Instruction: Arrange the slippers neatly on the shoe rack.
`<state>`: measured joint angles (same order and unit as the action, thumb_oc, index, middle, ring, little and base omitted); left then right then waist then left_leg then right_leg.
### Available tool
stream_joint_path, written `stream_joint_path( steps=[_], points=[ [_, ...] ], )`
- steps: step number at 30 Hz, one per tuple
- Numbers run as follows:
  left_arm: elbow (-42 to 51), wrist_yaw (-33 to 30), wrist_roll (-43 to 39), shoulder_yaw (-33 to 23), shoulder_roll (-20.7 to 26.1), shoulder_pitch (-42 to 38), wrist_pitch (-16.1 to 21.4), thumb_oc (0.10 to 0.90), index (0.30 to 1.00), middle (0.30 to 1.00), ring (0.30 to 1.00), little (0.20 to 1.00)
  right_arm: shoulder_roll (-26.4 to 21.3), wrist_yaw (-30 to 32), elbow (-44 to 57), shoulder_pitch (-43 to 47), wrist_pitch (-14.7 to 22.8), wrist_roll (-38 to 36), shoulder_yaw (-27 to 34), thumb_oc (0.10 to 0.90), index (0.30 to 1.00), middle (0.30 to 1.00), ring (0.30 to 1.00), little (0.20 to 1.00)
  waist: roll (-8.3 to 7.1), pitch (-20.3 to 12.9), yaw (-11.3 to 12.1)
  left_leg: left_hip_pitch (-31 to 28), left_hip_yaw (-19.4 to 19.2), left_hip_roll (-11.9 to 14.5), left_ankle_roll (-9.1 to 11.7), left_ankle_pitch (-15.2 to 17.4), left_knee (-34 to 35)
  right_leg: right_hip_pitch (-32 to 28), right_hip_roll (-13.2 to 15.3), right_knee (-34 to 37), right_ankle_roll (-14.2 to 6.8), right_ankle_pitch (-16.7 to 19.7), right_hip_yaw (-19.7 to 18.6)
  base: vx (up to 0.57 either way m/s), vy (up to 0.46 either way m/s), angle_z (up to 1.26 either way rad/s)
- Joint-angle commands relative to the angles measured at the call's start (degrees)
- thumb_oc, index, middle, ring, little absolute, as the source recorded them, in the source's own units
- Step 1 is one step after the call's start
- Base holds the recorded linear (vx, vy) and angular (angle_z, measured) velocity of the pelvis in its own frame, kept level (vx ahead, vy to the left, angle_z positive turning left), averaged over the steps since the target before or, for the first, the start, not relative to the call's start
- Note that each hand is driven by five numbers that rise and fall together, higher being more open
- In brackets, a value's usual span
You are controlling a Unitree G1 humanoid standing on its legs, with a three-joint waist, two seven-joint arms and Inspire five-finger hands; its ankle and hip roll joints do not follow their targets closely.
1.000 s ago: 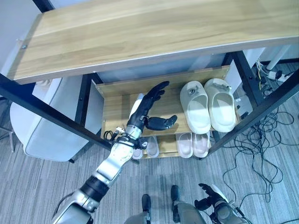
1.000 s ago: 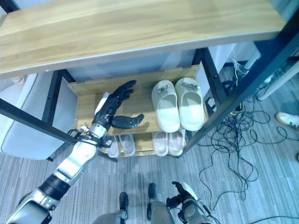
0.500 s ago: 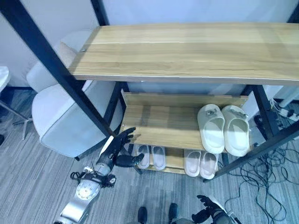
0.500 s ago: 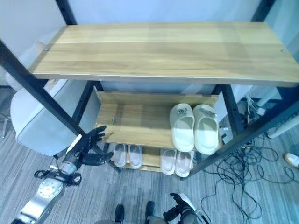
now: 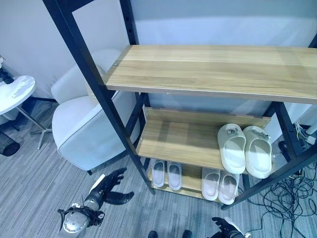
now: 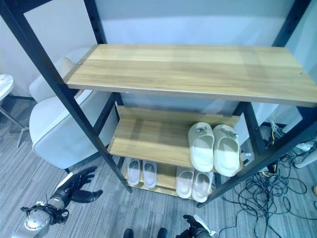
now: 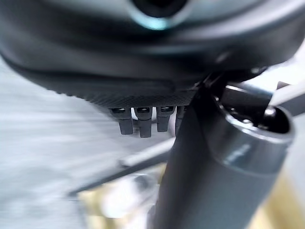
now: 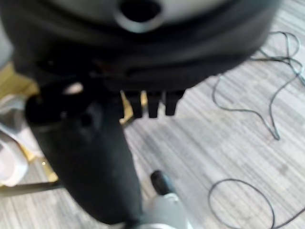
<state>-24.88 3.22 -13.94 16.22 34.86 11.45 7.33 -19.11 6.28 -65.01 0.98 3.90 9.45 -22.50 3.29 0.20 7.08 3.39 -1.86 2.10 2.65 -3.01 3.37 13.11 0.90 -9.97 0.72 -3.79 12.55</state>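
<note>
A: Left eye view: how many slippers?
B: Six on the shoe rack (image 5: 208, 74): two big cream slippers (image 5: 245, 150) on the middle shelf's right end, and on the bottom shelf two small pale pairs, one (image 5: 167, 174) left and one (image 5: 219, 184) right.
A: Right eye view?
B: The left hand (image 6: 74, 187) sits low over the floor, fingers spread, empty. A white armchair (image 6: 59, 134) stands beside the rack.
A: Wrist views?
B: The right hand (image 8: 95, 157) hangs over grey floor, fingers straight, empty.
</note>
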Motion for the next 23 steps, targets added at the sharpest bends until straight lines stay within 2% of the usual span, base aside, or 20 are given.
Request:
stream_joint_path(
  steps=[1, 2, 5, 6, 7, 9, 10, 12, 15, 23],
  points=[
    [-0.7, -2.2, 6.2, -1.3, -0.3, -2.6, 3.0, 0.800, 0.900, 0.900, 0.900, 0.900, 0.3, -1.0, -1.1, -1.6, 1.2, 0.0, -1.4, 0.800, 0.900, 0.900, 0.900, 0.900, -4.70, -1.5, -0.1, 1.7, 0.4, -3.2, 1.1, 0.0, 1.6, -6.6, 4.6, 11.7, -8.7, 7.0, 4.1, 0.00, 0.000, 0.00],
    [-0.9, -2.3, 6.3, -1.3, -0.5, -2.8, 3.1, 0.800, 0.900, 0.900, 0.900, 0.900, 0.2, -1.0, -1.1, -1.6, 1.2, 0.0, -1.4, 0.800, 0.900, 0.900, 0.900, 0.900, -4.65, -1.5, -0.1, 1.7, 0.4, -3.2, 1.1, 0.0, 1.6, -6.6, 4.6, 11.7, -8.7, 7.0, 4.1, 0.00, 0.000, 0.00],
    [-12.8, -4.1, 11.2, -0.9, -6.1, -5.2, 2.1, 0.800, 0.900, 0.900, 0.900, 0.900, 0.1, -1.1, -2.4, -1.9, 1.2, 0.1, -0.7, 0.800, 0.900, 0.900, 0.900, 0.900, -5.09, -1.6, -0.3, 1.5, 0.1, -3.3, 0.9, 0.1, 1.6, -6.9, 4.7, 11.9, -8.9, 7.2, 4.0, 0.00, 0.046, 0.03],
    [-13.1, -4.2, 11.3, -0.8, -6.3, -5.4, 2.3, 0.800, 0.900, 0.900, 0.900, 0.900, 0.1, -1.0, -2.5, -1.9, 1.2, 0.1, -0.7, 0.800, 0.900, 0.900, 0.900, 0.900, -5.02, -1.5, -0.2, 1.5, 0.1, -3.3, 0.9, 0.1, 1.6, -6.9, 4.7, 11.9, -8.9, 7.2, 4.1, 0.00, 0.050, 0.02],
    [-20.0, -5.3, 13.7, -1.1, -9.1, -7.2, 1.6, 0.800, 0.900, 0.900, 0.900, 0.900, 0.2, -1.1, -3.3, -1.7, 1.2, 0.2, -0.5, 0.800, 0.900, 0.900, 0.900, 0.900, -5.24, -1.6, -0.5, 1.5, 0.0, -3.4, 0.9, 0.2, 1.6, -6.9, 4.7, 12.1, -8.8, 7.2, 3.9, 0.00, 0.031, 0.02],
    [-20.2, -5.4, 13.7, -1.0, -9.2, -7.4, 1.8, 0.800, 0.900, 0.900, 0.900, 0.900, 0.1, -1.1, -3.3, -1.7, 1.2, 0.2, -0.5, 0.800, 0.900, 0.900, 0.900, 0.900, -5.18, -1.5, -0.4, 1.5, 0.0, -3.4, 0.9, 0.2, 1.6, -6.9, 4.7, 12.1, -8.8, 7.2, 3.9, 0.00, 0.035, 0.00],
    [-28.5, -6.7, 15.7, -1.8, -12.3, -9.8, 1.1, 0.800, 0.900, 0.900, 0.900, 0.900, 0.2, -1.0, -4.1, -1.6, 1.1, 0.5, -0.5, 0.800, 0.900, 0.900, 0.900, 0.900, -5.45, -1.8, -0.7, 1.4, -0.2, -3.5, 0.9, 0.3, 1.6, -7.1, 4.6, 12.3, -8.8, 7.3, 3.7, 0.02, 0.053, 0.00],
    [-30.7, -7.2, 16.1, -2.2, -13.1, -10.4, 1.0, 0.800, 0.900, 0.900, 0.900, 0.900, 0.2, -1.1, -4.5, -1.6, 1.1, 0.7, -0.5, 0.800, 0.900, 0.900, 0.900, 0.900, -5.51, -1.8, -0.8, 1.3, -0.4, -3.5, 0.9, 0.4, 1.6, -7.2, 4.6, 12.3, -8.8, 7.3, 3.7, 0.02, 0.046, 0.00],
    [-39.0, -8.6, 17.6, -3.6, -15.3, -12.2, -0.1, 0.800, 0.900, 0.900, 0.900, 0.900, 0.7, -1.1, -6.5, -1.6, 0.6, 1.2, -0.2, 0.800, 0.900, 0.900, 0.900, 0.900, -5.74, -2.0, -1.1, 0.8, -0.7, -3.6, 0.9, 0.8, 1.6, -7.7, 4.5, 12.5, -8.7, 7.2, 3.2, 0.02, 0.029, 0.00],
    [-44.7, -9.3, 18.8, -5.8, -17.0, -12.2, -1.0, 0.800, 0.900, 0.900, 0.900, 0.900, 1.1, -1.5, -7.7, -2.3, 0.4, 0.9, 1.0, 0.800, 0.900, 0.900, 0.900, 0.900, -5.85, -2.7, -1.4, -1.0, -1.2, -3.8, 0.8, 1.8, 1.6, -9.5, 4.2, 12.9, -8.7, 6.9, 2.8, 0.04, 0.027, 0.00]
  ],
)
